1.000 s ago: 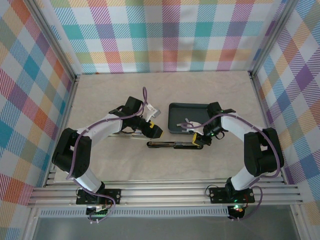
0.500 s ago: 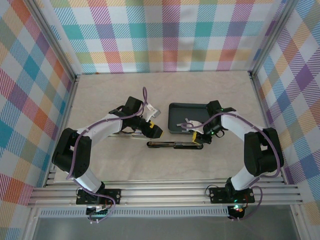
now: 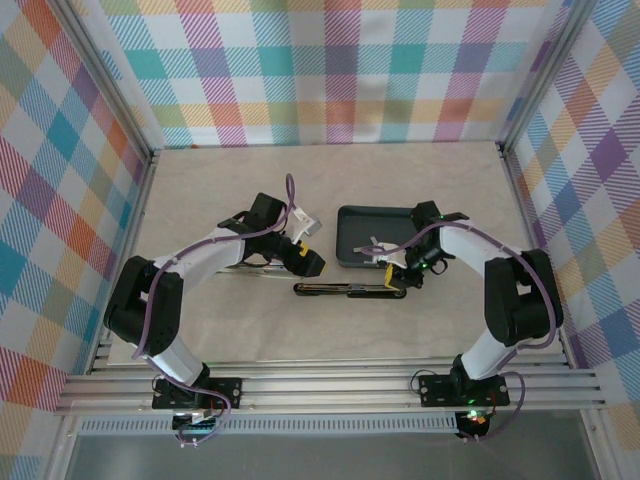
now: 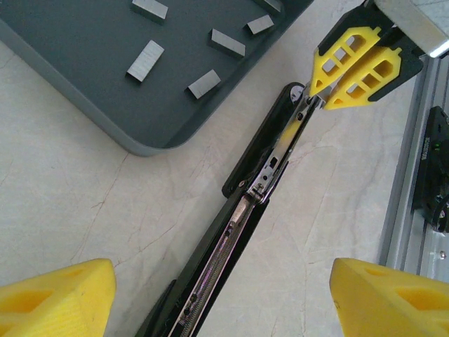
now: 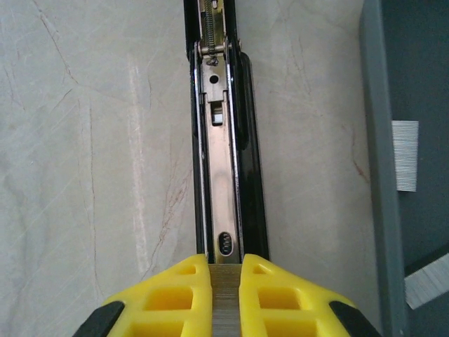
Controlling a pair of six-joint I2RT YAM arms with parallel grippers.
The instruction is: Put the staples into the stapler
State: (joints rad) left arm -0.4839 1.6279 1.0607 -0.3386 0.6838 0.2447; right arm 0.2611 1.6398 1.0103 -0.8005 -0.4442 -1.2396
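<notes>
Table [image 3: 420,180] carries a dark tray [image 3: 352,222] and, just in front of it, the opened black stapler [image 3: 340,289]. Left gripper [image 3: 305,262] hovers over the stapler's left end, fingers wide apart, empty. Right gripper [image 5: 226,270] is clamped on a staple strip [image 5: 226,295] directly above the channel's right end. Loose staples [image 4: 146,60] lie in the tray. Versus a second ago: right elbow slightly inward; stapler and left arm unchanged.
</notes>
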